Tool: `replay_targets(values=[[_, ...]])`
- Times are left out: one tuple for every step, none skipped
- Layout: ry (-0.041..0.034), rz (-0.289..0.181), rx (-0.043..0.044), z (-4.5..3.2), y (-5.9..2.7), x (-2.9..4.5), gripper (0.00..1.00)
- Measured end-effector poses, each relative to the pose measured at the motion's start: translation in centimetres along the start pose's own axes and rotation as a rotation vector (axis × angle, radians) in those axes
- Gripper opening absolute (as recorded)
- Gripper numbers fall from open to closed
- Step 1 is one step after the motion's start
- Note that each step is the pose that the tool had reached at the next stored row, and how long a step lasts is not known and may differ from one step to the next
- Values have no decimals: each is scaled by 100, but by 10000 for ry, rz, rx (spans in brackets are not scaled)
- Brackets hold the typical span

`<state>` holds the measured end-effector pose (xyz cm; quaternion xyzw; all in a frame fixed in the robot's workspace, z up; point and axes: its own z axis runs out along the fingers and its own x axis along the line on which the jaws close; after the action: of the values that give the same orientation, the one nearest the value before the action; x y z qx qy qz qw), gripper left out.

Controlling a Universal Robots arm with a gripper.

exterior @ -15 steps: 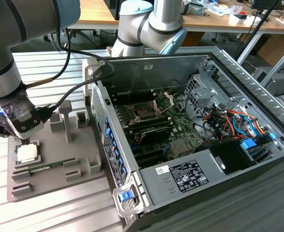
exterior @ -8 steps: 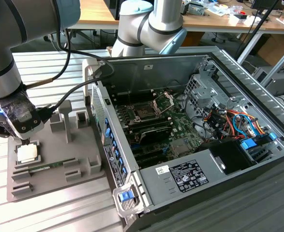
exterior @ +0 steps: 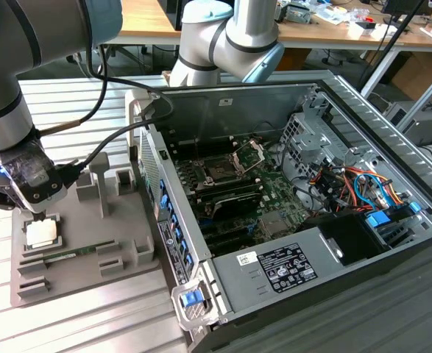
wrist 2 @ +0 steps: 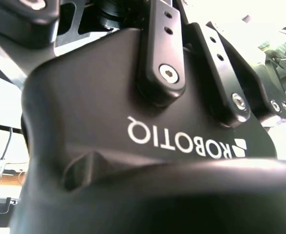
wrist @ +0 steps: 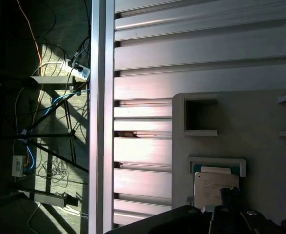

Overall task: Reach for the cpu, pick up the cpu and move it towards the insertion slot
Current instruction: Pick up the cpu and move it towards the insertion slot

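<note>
One step of three looks close to finished: the reach. Gripper (exterior: 33, 213) hangs low over the grey fixture block (exterior: 83, 276) at the exterior view's left, directly above the cpu (exterior: 41, 232). Cpu lies flat in its square nest on the block, pale top up, not lifted. First wrist view has the same chip (wrist: 215, 186) seated in its frame, with dark gripper hardware crossing one edge; possibly touching, but contact is not clear from this angle. Open or closed: closed, though the tool's lower end is masked by its own body in the exterior view. Pick-up: no sign of it yet. Carry: not begun. Insertion slot (exterior: 220, 170) sits on the green board inside the open computer case (exterior: 289, 103), hinged silver frame swung open beside it. It is well apart from the cpu, toward the exterior view's right, with the case's side wall between them. Long green memory stick (exterior: 68, 255) lies on the block just beside the cpu nest, untouched
</note>
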<state>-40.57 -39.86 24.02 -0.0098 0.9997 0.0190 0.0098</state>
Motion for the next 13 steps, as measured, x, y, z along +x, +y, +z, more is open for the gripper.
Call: replay_targets(values=[[0, 0, 0, 1, 0, 0, 11], [0, 0, 0, 2, 0, 0, 11], [-1, 0, 0, 5, 0, 0, 11], [-1, 0, 0, 6, 0, 0, 11], [-1, 0, 0, 7, 0, 0, 11], [-1, 0, 0, 9, 0, 0, 11], [-1, 1, 0, 10, 0, 0, 11], [-1, 0, 0, 13, -1, 0, 11], [-3, 1, 0, 24, -1, 1, 11], [-4, 0, 0, 32, -2, 1, 11], [-5, 0, 0, 41, -2, 1, 11], [-4, 0, 0, 43, -2, 1, 11], [-6, 0, 0, 44, -2, 1, 11]])
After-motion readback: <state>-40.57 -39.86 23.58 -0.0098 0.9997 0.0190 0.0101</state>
